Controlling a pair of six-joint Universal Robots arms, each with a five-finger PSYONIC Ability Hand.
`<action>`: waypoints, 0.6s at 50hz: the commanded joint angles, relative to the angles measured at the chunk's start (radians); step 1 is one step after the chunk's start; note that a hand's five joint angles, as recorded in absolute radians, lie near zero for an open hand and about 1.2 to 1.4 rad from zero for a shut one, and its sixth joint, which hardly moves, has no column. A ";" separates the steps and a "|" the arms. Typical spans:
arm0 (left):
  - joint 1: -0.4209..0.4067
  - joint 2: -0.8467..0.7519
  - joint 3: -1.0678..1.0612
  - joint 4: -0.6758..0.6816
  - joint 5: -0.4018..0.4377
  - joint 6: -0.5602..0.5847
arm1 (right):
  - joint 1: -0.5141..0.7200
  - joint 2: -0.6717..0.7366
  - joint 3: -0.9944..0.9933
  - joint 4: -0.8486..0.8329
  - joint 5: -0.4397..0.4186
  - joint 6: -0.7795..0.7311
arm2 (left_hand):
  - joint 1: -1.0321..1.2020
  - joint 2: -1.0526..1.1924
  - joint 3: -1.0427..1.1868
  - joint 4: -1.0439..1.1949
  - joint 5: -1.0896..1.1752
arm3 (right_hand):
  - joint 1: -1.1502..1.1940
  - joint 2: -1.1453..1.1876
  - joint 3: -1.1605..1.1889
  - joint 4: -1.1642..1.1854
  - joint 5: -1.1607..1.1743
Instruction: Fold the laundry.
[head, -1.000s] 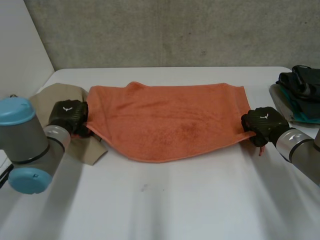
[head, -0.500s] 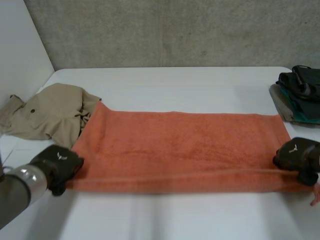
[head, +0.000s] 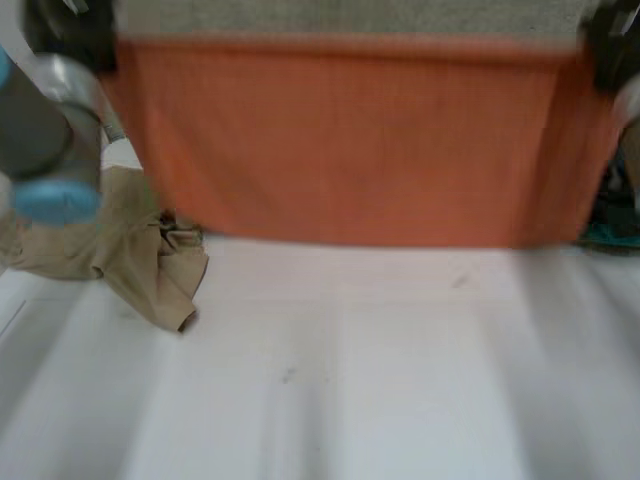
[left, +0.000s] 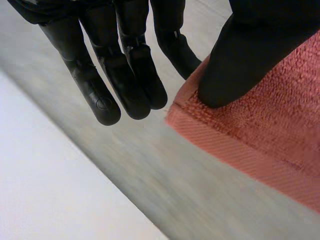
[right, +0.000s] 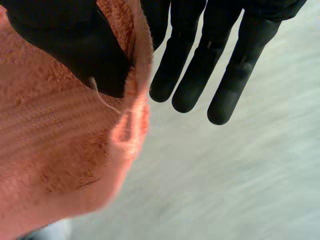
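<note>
Both hands hold the orange towel (head: 350, 140) up by its upper corners. It hangs as one flat sheet across 12 o'clock in the head view, top hem taut and level, lower edge free.

- Left arm (head: 45, 150): grey joint with blue cap, at 9 to 10 o'clock.
- Left hand (head: 68, 30): at 11 o'clock, on the towel's left upper corner. In the left wrist view the thumb (left: 235, 65) presses on the terry face just inside the hem. One finger runs behind the cloth opposite it, so the corner is pinched between them. The other fingers (left: 125, 75) are straight, beside the corner and apart from it.
- Beige garment (head: 140, 260): crumpled on the white table (head: 350, 380) at 9 o'clock, below the left arm. It lies near the towel's lower left corner.
- Grey wall (head: 350, 15): a thin strip shows above the top hem.
- Right hand (head: 612, 50): at 1 o'clock, on the right upper corner. In the right wrist view the grip is the same. The thumb (right: 75, 45) lies on the cloth, one finger goes behind the hem, and the rest of the fingers (right: 225, 75) are straight and clear of the towel. A small orange loop (right: 127, 130) sits on the hem just past the thumb tip.
- Dark pile (head: 610, 235): at 3 o'clock, with a teal edge, partly hidden behind the towel's lower right corner.
</note>
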 joint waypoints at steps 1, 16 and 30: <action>0.009 0.044 0.134 0.011 0.024 -0.195 | -0.001 -0.083 -0.046 -0.328 -0.035 0.327 | 0.248 0.198 0.203 0.194 0.225 | 0.271 0.221 0.209 0.199 0.205; 0.038 0.064 -0.259 -0.025 0.141 -0.178 | 0.011 0.039 0.052 -0.084 -0.141 0.306 | 0.248 0.198 0.203 0.194 0.225 | 0.271 0.221 0.209 0.199 0.205; 0.027 0.104 -0.655 -0.058 0.236 -0.068 | 0.005 0.062 0.272 0.298 -0.159 0.053 | 0.248 0.198 0.203 0.194 0.225 | 0.271 0.221 0.209 0.199 0.205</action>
